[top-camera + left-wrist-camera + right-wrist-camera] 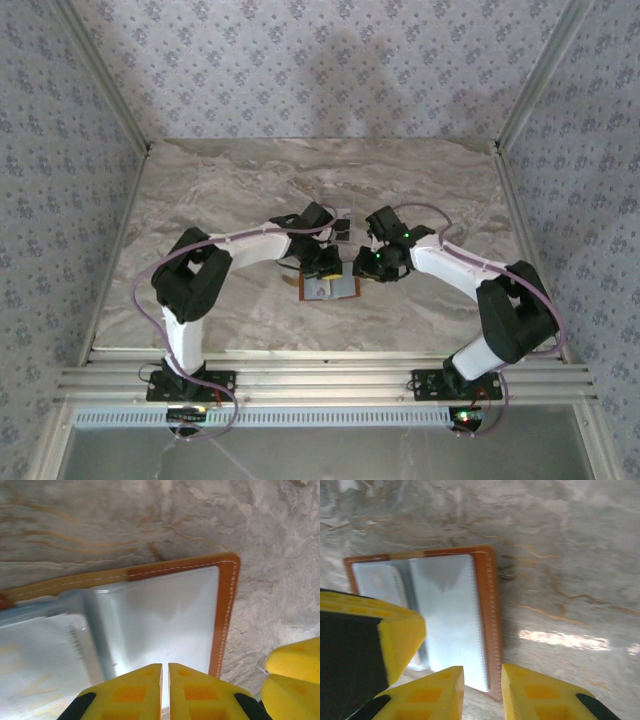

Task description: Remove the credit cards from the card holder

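Mid-frame, the closed left hand [165,667] moves above the open card holder [330,289] while the narrowly parted right hand [482,674] sits at its edge.

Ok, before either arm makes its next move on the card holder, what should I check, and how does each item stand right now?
1. The orange-brown leather card holder lies open and flat on the marble table: ok.
2. The left gripper is shut, over the holder's pale inner face: ok.
3. Whether the left gripper has a card pinched: cannot tell.
4. The right gripper is open, with the holder's stitched orange edge between its fingers: ok.
5. Whether any credit cards sit in the pale pockets: cannot tell.
6. Whether the two grippers are free of each other: very close, cannot tell.
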